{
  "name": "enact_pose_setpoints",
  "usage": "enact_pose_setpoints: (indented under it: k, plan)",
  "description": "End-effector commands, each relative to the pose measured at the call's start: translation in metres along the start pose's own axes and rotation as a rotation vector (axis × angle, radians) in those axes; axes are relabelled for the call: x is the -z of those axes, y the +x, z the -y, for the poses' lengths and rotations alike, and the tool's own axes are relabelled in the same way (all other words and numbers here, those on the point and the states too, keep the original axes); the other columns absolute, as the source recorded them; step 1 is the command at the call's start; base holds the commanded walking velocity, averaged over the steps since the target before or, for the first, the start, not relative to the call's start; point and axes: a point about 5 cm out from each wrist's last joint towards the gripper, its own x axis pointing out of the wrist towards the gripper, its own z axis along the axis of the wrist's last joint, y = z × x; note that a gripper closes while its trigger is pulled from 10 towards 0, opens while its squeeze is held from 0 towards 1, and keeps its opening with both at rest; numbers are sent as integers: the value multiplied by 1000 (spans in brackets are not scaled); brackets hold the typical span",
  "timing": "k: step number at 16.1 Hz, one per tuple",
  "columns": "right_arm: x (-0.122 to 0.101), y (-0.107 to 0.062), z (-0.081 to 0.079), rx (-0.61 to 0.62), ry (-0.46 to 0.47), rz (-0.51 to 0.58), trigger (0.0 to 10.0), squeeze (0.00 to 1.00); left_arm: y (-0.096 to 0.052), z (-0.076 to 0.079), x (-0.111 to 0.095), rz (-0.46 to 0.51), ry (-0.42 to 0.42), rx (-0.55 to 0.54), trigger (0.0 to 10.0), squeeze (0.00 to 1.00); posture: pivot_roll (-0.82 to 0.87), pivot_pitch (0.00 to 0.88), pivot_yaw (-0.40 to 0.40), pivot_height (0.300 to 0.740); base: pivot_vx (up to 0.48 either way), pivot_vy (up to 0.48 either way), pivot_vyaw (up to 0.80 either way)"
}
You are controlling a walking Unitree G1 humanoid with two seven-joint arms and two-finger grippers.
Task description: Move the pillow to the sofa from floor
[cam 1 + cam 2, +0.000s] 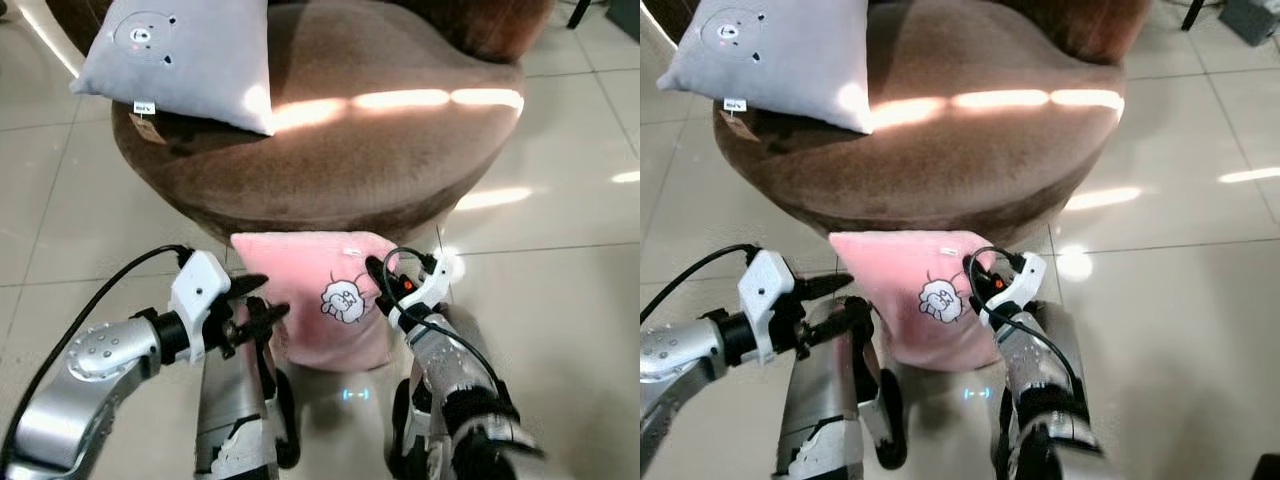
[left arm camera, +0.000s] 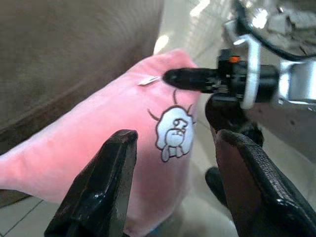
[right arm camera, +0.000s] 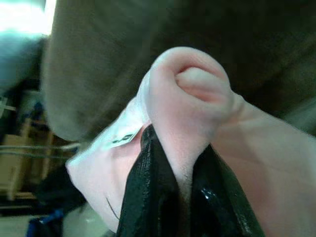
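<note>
Softly, right gripper (image 3: 180, 182) pinches plush pink square pillow (image 1: 315, 300)

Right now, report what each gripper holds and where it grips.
Right gripper pinches the pink pillow by its upper corner. Left gripper is open beside it, holding nothing.

Cut off at 12 o'clock: back of brown sofa (image 1: 340, 150), top corner of grey pillow (image 1: 180, 55). Hidden behind left gripper (image 1: 262, 305): left edge of pink pillow (image 1: 320, 300). Too small to read: tag (image 3: 122, 139). Blurred at 5 o'clock: right arm (image 1: 480, 420).
</note>
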Motion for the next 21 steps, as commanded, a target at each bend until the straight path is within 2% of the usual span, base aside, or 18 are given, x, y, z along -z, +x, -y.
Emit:
enact_pose_setpoints:
  k: [1, 5, 6, 7, 8, 9, 10, 11, 12, 13, 14, 15, 16, 17, 19, 21]
  plan:
    - [-2, -3, -9, -58, 8, 18, 0, 0, -4, 1, 6, -2, -38, -28, 10000, 0, 129, 209, 77, 492, 0, 0, 0]
    - [-19, -37, -27, -110, 29, 85, 0, 0, 1, 18, 12, 47, -107, -60, 10000, 0, 73, 175, 55, 492, 0, 0, 0]
    - [-35, -50, -45, -128, 11, 143, 0, 0, -2, 21, 9, 98, -143, -123, 10000, 0, 48, 143, 39, 492, 0, 0, 0]
    - [-40, -52, -50, -135, 2, 165, 0, 0, -3, 19, 8, 117, -153, -155, 10000, 0, 41, 134, 39, 492, 0, 0, 0]
    - [-54, -61, -65, -134, -34, 218, 0, 0, -6, 15, 2, 178, -181, -246, 10000, 0, 34, 119, 44, 492, 0, 0, 0]
    - [-64, -65, -73, -97, -98, 274, 0, 0, -6, 11, -5, 219, -178, -306, 10000, 0, 22, 95, 50, 492, 0, 0, 0]
    - [-73, -68, -73, -36, -153, 310, 0, 0, -4, 9, -10, 240, -173, -332, 10000, 0, 18, 83, 52, 492, 0, 0, 0]
    - [-76, -68, -72, 13, -177, 295, 4588, 0, -1, 8, -15, 257, -162, -343, 10000, 0, 22, 64, 56, 492, 0, 0, 0]
    - [-88, -71, -80, 12, -223, 309, 10000, 0, 7, 6, -25, 262, -127, -362, 10000, 0, 23, 53, 59, 492, 0, 0, 0]
    - [-97, -73, -81, 44, -293, 343, 10000, 0, 12, 3, -27, 263, -109, -383, 10000, 0, 22, 44, 61, 492, 0, 0, 0]
    - [-105, -75, -77, 67, -324, 350, 10000, 0, 20, 3, -29, 270, -112, -404, 10000, 0, 15, 35, 60, 502, 0, 0, 0]
    - [-110, -74, -77, 98, -364, 347, 10000, 0, 27, -2, -26, 234, -105, -458, 10000, 0, 6, 31, 57, 512, 0, 0, 0]
    - [-110, -71, -80, 105, -443, 337, 10000, 0, 32, -7, -21, 204, -98, -485, 10000, 0, 6, 31, 56, 522, 0, 0, 0]
    - [-107, -70, -80, 124, -461, 336, 10000, 0, 33, -12, -16, 187, -43, -520, 10000, 0, -3, 0, 59, 532, 0, 0, 0]
    - [-108, -69, -80, 143, -483, 346, 10000, 0, 41, -16, -17, 181, -14, -544, 10000, 0, -12, 0, 63, 547, 0, 0, 0]
    - [-123, -66, -96, 145, -479, 433, 10000, 0, 56, -22, -25, 200, 2, -533, 10000, 0, -81, 0, 87, 567, 0, 0, 0]
